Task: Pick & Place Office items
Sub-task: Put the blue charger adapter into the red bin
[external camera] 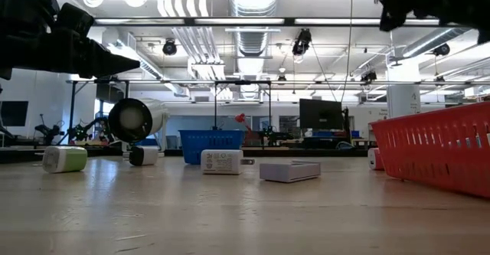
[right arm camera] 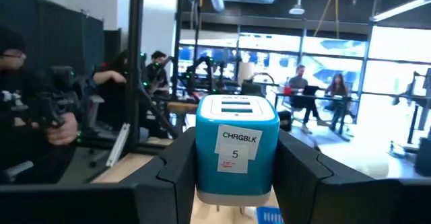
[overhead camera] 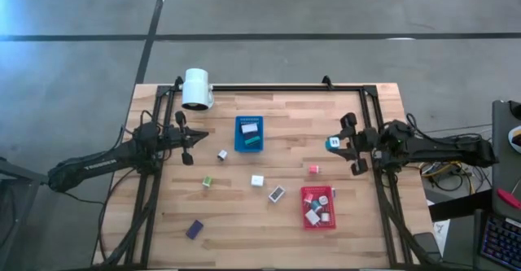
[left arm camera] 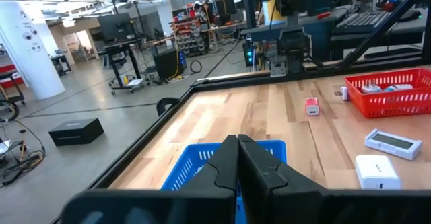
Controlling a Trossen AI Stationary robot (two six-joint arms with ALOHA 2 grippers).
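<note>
My right gripper [overhead camera: 340, 143] is shut on a teal charger block [right arm camera: 236, 150] labelled CHRGBLK 5, above the table's right half, between the blue tray [overhead camera: 249, 133] and the table's right edge. My left gripper [left arm camera: 237, 150] is shut on nothing and hovers left of the blue tray [left arm camera: 202, 167]. Loose on the wood lie a white-and-black block [overhead camera: 221, 154], a green piece [overhead camera: 207, 181], a white block [overhead camera: 257, 180], a grey flat piece [overhead camera: 277, 194], a pink-red block [overhead camera: 313, 168] and a purple piece [overhead camera: 194, 229]. The red tray [overhead camera: 318, 219] holds several pieces. My right gripper pinches the teal block between its two fingers [right arm camera: 178, 160], one on each side face [right arm camera: 202, 157]. The fingers come level from the table's right side. The block sits upright in the hold with its slotted top face up, lifted clear of the table.
A white cylinder [overhead camera: 196, 88] lies near the far edge, left of the blue tray. A black frame rail [overhead camera: 285, 87] runs along the far edge and both sides. Bare wood shows in the near left part and between the two trays. People sit in the room beyond.
</note>
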